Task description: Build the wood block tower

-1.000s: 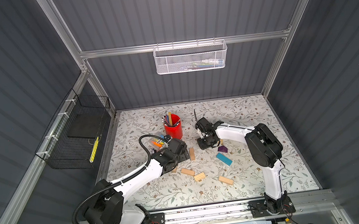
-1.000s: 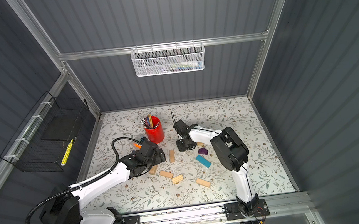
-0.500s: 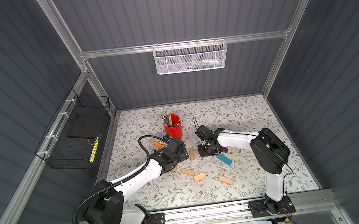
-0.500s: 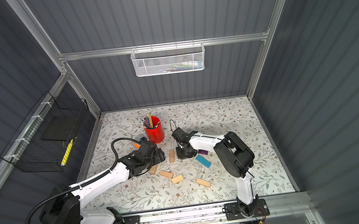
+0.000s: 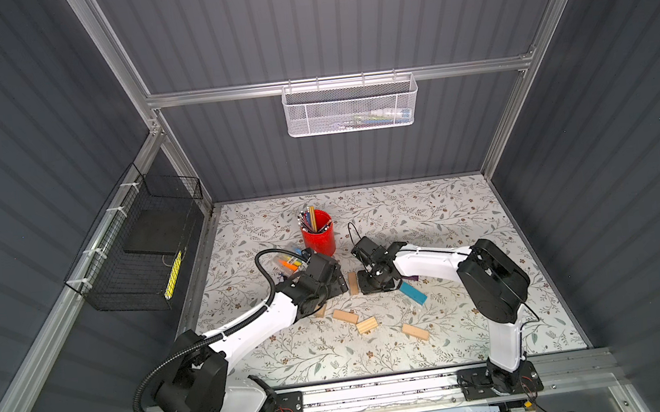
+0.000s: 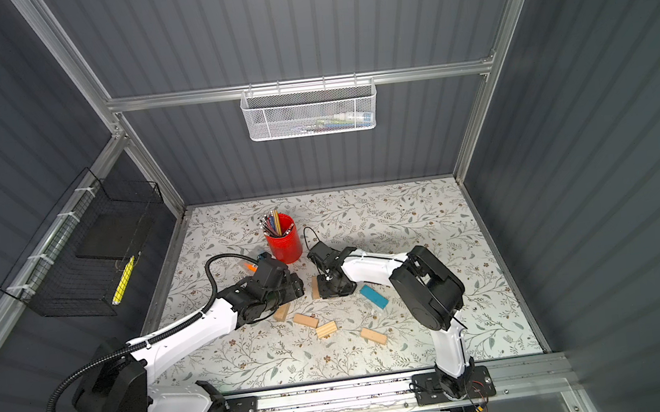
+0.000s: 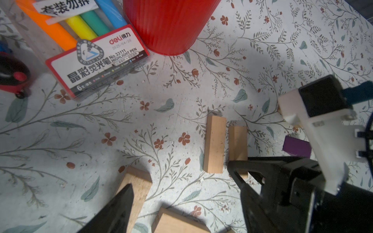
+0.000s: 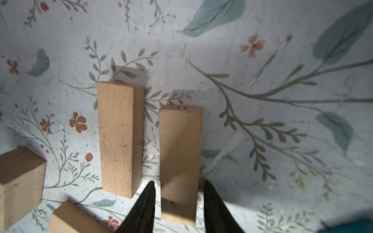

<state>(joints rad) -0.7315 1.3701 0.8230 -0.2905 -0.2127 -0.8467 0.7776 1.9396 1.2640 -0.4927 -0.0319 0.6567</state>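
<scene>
Two tan wood blocks lie flat side by side on the floral mat [image 8: 262, 50]. My right gripper [image 8: 178, 182] is open, its fingers straddling the end of one brick [image 8: 180, 141] with a thin gap on each side. The other brick [image 8: 120, 137] [image 5: 353, 283] lies just beside it. My left gripper [image 7: 183, 191] [image 5: 339, 287] hangs open low over more bricks [image 7: 137, 187], facing the right gripper [image 5: 374, 284]. Loose bricks [image 5: 345, 316] [image 5: 367, 325] [image 5: 415, 332], the teal block [image 5: 412, 293] and the purple block [image 7: 296, 148] lie nearby. No tower is in view.
A red pencil cup [image 5: 318, 235] and a highlighter pack [image 7: 96, 60] stand just behind my left gripper. A black wire basket [image 5: 137, 252] hangs on the left wall, a white mesh basket [image 5: 351, 106] on the back wall.
My right gripper moved back toward its base with a tan brick, laid it beside the other brick, and its jaws have parted from it. The left arm has barely moved.
</scene>
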